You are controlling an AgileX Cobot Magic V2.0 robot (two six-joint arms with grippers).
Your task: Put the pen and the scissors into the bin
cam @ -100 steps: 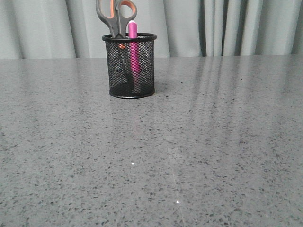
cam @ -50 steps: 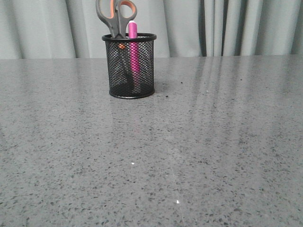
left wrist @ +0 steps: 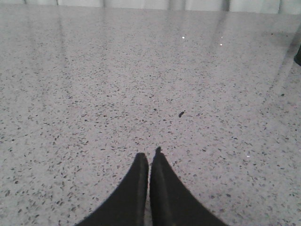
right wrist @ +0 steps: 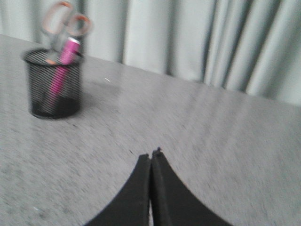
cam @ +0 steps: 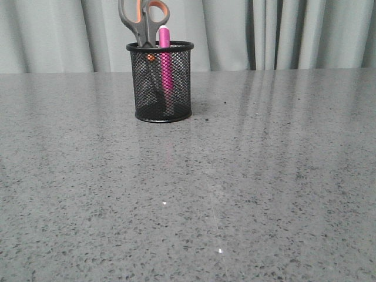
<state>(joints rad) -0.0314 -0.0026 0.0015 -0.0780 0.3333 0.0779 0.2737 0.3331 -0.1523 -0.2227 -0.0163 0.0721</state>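
Note:
The black mesh bin (cam: 160, 82) stands upright on the grey table near the curtain. The pink pen (cam: 165, 59) stands inside it, its white tip above the rim. The scissors (cam: 143, 20) stand inside too, blades down, grey and orange handles sticking out. In the right wrist view the bin (right wrist: 53, 84), pen (right wrist: 63, 63) and scissors (right wrist: 63, 23) show far from my right gripper (right wrist: 151, 156), which is shut and empty. My left gripper (left wrist: 148, 155) is shut and empty over bare table. Neither gripper shows in the front view.
The speckled grey table (cam: 235, 176) runs to a pale curtain (cam: 282, 32) at the back. A small dark speck (left wrist: 181, 113) lies on the table ahead of the left gripper.

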